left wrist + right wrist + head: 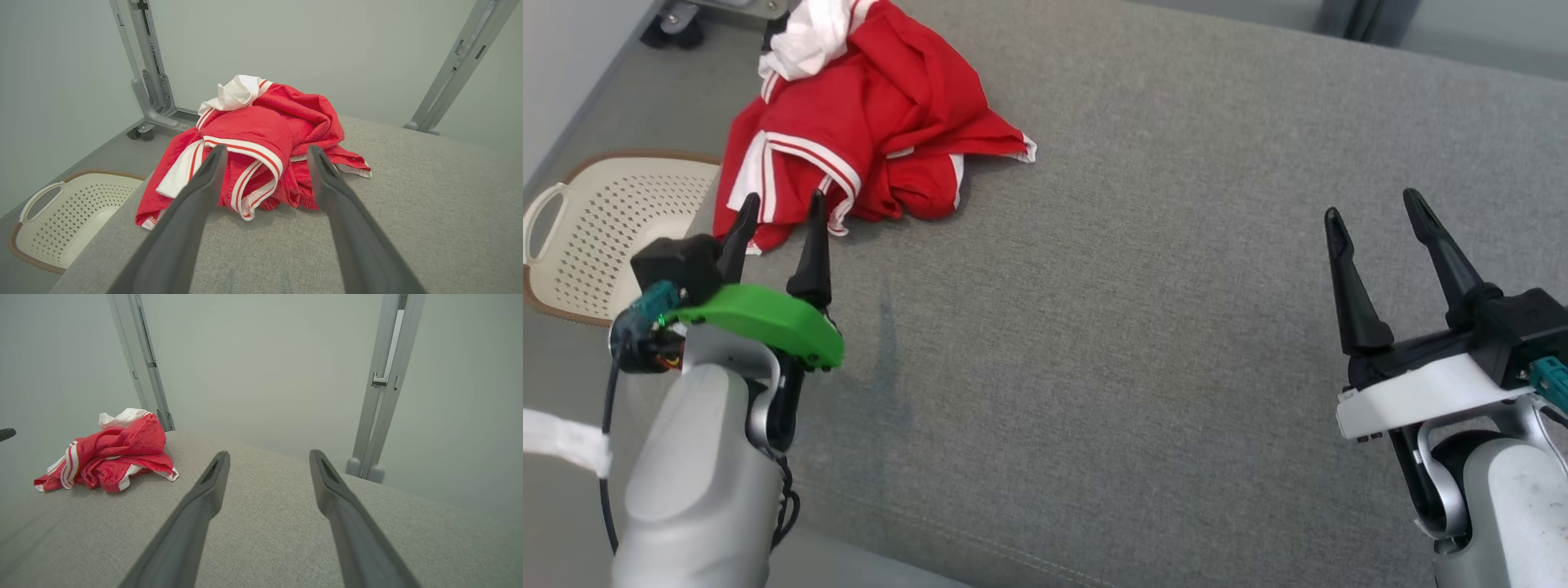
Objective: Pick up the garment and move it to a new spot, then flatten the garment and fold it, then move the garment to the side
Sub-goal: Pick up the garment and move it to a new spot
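Note:
The garment (866, 122) is red with white stripes and white trim, lying crumpled in a heap at the far left of the grey padded surface (1160, 327). My left gripper (783, 204) hovers open just short of the heap's near edge, fingertips pointing at it, nothing between them. In the left wrist view the garment (261, 139) sits right beyond the open left gripper (265, 152). My right gripper (1372, 204) is open over the right part of the surface, far from the cloth. The right wrist view has the garment (114, 457) off to the left of the open right gripper (269, 454).
A cream perforated laundry basket (596, 237) stands on the floor to the left of the surface, also seen as the basket (69, 212) in the left wrist view. Grey metal frame posts (384, 384) rise behind the surface. A wheeled base (678, 20) is at far left.

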Controlling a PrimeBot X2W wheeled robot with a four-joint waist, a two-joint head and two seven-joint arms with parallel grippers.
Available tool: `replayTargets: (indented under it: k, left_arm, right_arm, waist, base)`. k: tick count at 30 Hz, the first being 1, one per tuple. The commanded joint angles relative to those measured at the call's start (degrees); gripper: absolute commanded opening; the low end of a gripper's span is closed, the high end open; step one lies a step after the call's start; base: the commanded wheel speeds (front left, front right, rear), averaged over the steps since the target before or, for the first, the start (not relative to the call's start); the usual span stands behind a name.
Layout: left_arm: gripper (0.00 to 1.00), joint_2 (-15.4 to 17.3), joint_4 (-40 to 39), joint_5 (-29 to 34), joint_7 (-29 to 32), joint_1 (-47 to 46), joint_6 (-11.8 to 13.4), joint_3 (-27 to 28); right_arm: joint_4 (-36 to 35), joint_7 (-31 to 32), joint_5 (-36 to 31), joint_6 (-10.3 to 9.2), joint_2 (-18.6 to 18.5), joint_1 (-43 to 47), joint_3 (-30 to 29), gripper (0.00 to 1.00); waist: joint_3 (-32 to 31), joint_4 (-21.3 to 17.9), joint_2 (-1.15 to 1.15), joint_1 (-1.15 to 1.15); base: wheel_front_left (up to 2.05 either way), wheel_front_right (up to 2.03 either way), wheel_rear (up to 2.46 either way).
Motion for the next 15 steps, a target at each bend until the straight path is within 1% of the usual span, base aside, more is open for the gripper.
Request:
replayTargets:
  k: [1, 4, 8, 12, 15]
  left_arm:
    - [1.00, 0.57, 2.53, -0.78, 1.05, -2.76, -0.49, -0.02]
    - [1.00, 1.14, 9.85, -2.44, 3.13, -8.59, -1.28, -0.60]
    - [1.00, 2.29, 18.06, -3.92, 3.40, -14.26, -1.79, -1.26]
    - [1.00, 3.12, 24.89, -5.89, 3.37, -18.11, -1.94, -1.54]
    - [1.00, 3.26, 27.96, -7.30, 2.46, -19.79, -1.96, -2.07]
  right_arm:
    - [-0.61, 0.33, -0.37, 0.00, -0.51, -1.40, 0.19, 1.00]
    - [-1.26, 0.87, -0.45, 0.00, -1.03, -2.78, 0.15, 1.00]
    - [-1.61, 1.18, -0.43, 0.00, -1.19, -3.93, 0.19, 1.00]
    - [-1.28, 1.02, -0.18, 0.00, -1.24, -4.36, 0.40, 1.00]
    - [-1.02, 0.81, -0.28, 0.00, -1.10, -4.56, 0.20, 1.00]
  waist:
    - [8.32, -4.34, 0.00, 0.00]
    - [11.11, -5.44, 0.00, 0.00]
    - [13.22, -6.61, 0.00, 0.00]
    - [13.74, -7.29, 0.00, 0.00]
    - [13.38, -7.45, 0.00, 0.00]
  base:
    - [0.00, 0.00, 0.00]
    - [0.00, 0.00, 0.00]
    - [0.00, 0.00, 0.00]
    - [0.00, 0.00, 0.00]
    - [0.00, 0.00, 0.00]
